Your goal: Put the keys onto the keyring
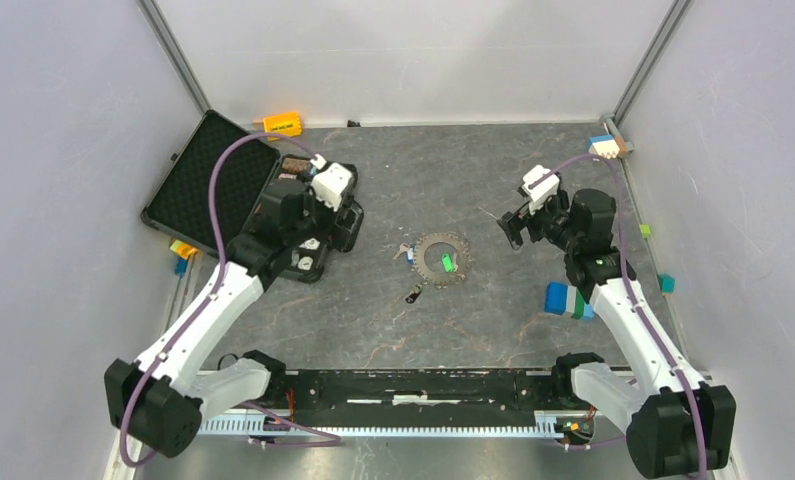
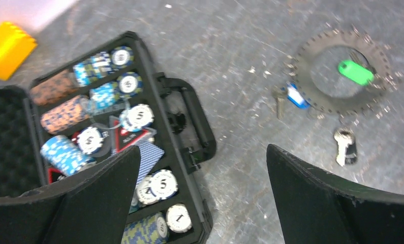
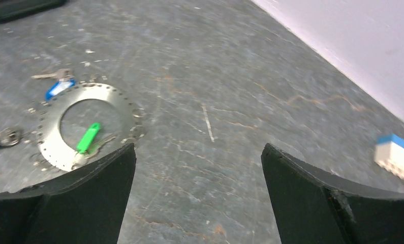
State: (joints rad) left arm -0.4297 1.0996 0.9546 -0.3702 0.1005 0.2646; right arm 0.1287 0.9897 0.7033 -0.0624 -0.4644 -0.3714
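L claw (image 2: 202, 152) & R claw (image 3: 198, 150) open, empty, so we're pre-grasp: ring (image 3: 95, 91) between them, green key (image 2: 355, 72) in its hole, blue key (image 2: 296, 95) at its rim, black key (image 2: 345, 146) just beside; next we'd need a fine pinch.

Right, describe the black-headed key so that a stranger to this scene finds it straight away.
Start at the toothed grey keyring in the middle of the dark table. Just off its lower-left edge in the top view lies the black-headed key. The green key lies inside the ring and the blue key at its left edge; this one alone is black.
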